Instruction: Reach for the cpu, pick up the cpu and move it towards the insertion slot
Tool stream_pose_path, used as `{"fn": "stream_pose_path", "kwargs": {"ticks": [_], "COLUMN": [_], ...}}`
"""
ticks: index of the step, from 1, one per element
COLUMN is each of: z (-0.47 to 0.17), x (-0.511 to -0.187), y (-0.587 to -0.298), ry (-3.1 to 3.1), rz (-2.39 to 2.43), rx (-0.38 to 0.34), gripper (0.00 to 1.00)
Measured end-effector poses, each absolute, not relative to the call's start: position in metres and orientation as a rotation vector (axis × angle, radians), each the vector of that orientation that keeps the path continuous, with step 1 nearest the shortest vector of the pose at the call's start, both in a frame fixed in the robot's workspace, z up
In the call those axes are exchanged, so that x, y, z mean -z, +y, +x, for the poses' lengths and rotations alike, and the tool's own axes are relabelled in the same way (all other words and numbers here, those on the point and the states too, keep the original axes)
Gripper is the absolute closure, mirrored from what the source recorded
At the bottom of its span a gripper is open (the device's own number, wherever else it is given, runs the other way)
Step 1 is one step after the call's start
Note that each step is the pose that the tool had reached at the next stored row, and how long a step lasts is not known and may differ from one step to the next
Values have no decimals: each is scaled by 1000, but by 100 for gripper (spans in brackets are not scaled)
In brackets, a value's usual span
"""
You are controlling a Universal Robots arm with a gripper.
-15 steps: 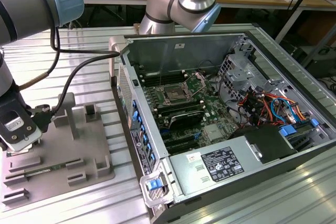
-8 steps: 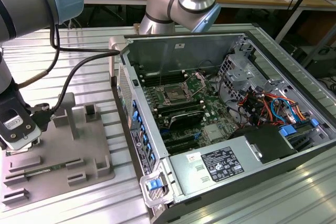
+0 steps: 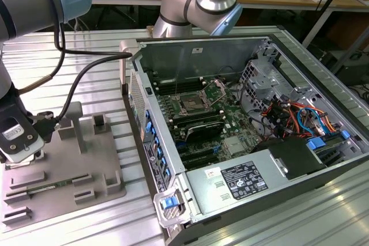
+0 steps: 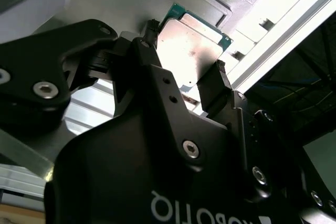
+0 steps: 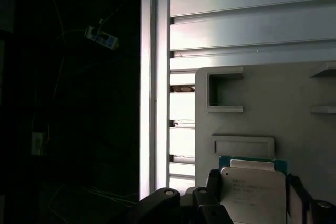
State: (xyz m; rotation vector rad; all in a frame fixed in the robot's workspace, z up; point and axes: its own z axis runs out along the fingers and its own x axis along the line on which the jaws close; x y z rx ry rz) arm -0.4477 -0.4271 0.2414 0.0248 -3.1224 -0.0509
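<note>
The cpu [image 5: 252, 195] is a silvery square chip with a thin green rim, also seen in the second wrist view [image 4: 191, 45]. In both wrist views my gripper [image 5: 253, 191] [image 4: 184, 59] has a black finger [image 4: 214, 86] against each of two opposite edges of the cpu, shut on it just over the grey plastic plate [image 5: 294, 108]. In the exterior view the gripper [image 3: 22, 145] is at the far left, above that plate [image 3: 63, 171]. The insertion slot [image 3: 190, 105], a metal-framed socket with a dark centre, lies on the motherboard inside the open computer case, far to the exterior view's right of the gripper.
The grey plate carries raised blocks and recesses [image 3: 95, 125]. The open computer case [image 3: 242, 44] has upright metal walls; cables [image 3: 288, 116] and a power supply [image 3: 242, 180] fill its right and front. A black cable [image 3: 86, 70] runs from the arm. The table [image 3: 104, 41] is ribbed aluminium.
</note>
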Motion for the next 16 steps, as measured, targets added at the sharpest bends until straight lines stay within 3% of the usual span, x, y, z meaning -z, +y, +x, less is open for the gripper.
{"fn": "stream_pose_path", "kwargs": {"ticks": [16], "z": [-448], "x": [-245], "y": [-427], "ry": [-3122], "rz": [25], "rx": [52], "gripper": [45]}}
